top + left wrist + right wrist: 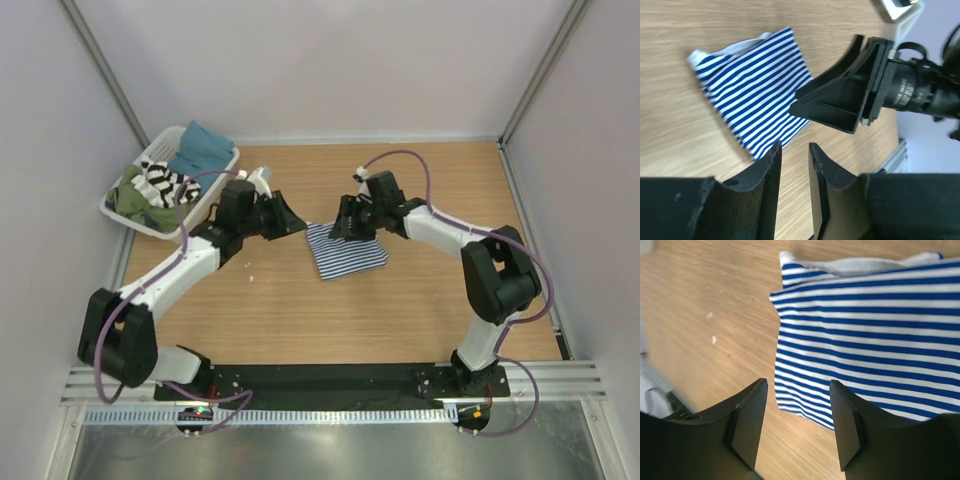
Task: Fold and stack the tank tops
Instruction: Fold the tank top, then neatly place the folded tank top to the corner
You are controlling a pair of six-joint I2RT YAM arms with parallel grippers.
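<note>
two sets of jaws, both empty; left gripper (795,160) jaws parted by a narrow gap, nothing between them, above bare table (300,320) just off a corner of the navy-and-white striped tank top (757,95); right gripper (799,390) jaws clearly wider apart, nothing held, over the edge of the same top; can't tell if either set of fingertips touches the cloth; the two grippers face each other, close together, near the top's far edge in the overhead view; top lies folded flat in a rough rectangle mid-table, white trim showing along one side; second tank top, broad black-and-white stripes (165,183), sits crumpled in the white basket (150,155) at the far left of the table, between a teal cloth (203,145) and a green cloth (135,200), well apart from the folded one
</note>
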